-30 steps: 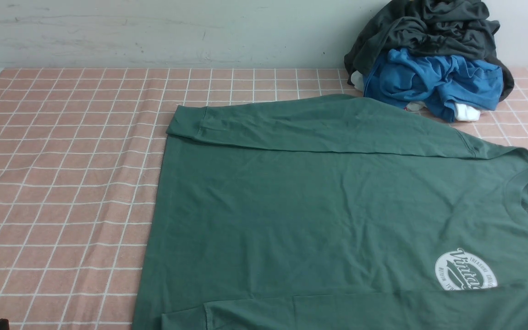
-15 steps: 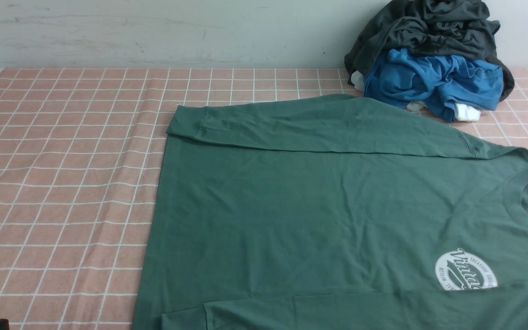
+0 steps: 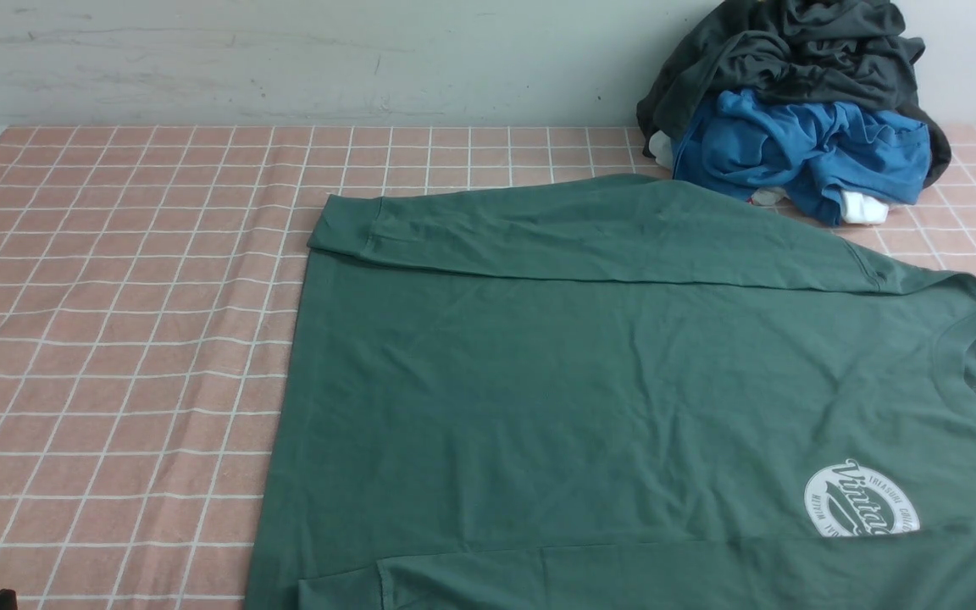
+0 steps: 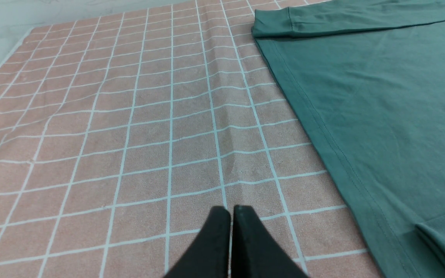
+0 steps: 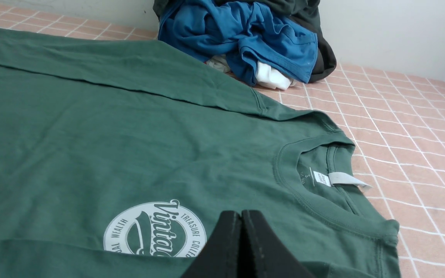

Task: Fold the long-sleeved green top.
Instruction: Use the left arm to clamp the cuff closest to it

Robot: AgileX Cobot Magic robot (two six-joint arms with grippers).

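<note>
As the left gripper (image 4: 231, 210) hung over the cloth (image 4: 129, 135): jaws pressed tight together, nothing between them!
Left gripper, place: above bare pink checks, apart from the top's hem (image 4: 323, 127), which ran past on the side toward the robot's middle.
Right gripper (image 5: 241, 214): black fingers also closed flat on each other, empty.
Right gripper, place: over the top (image 5: 91, 135), just beside the logo (image 5: 155, 231); it hung clear of the fabric, not touching it.
Top (image 3: 581, 381): lay flat and face up on the cloth (image 3: 115, 339), hem to the robot's left, collar (image 3: 962, 364) to its right.
Far sleeve (image 3: 581, 229): lay folded in along the far edge, cuff (image 3: 352, 224) at the hem corner.
Near sleeve (image 3: 623, 576): lay across the near edge, covering the logo's lower rim.
Logo (image 3: 861, 500): white, round, near the collar.
Tag (image 5: 344, 179): pale, poking out of the neck opening.
Pile: a dark garment (image 3: 793, 51) sat heaped on a blue one (image 3: 793, 152), with a white bit (image 3: 865, 207) below, at the far right against the wall (image 3: 285, 59) and just beside the top's far shoulder.
</note>
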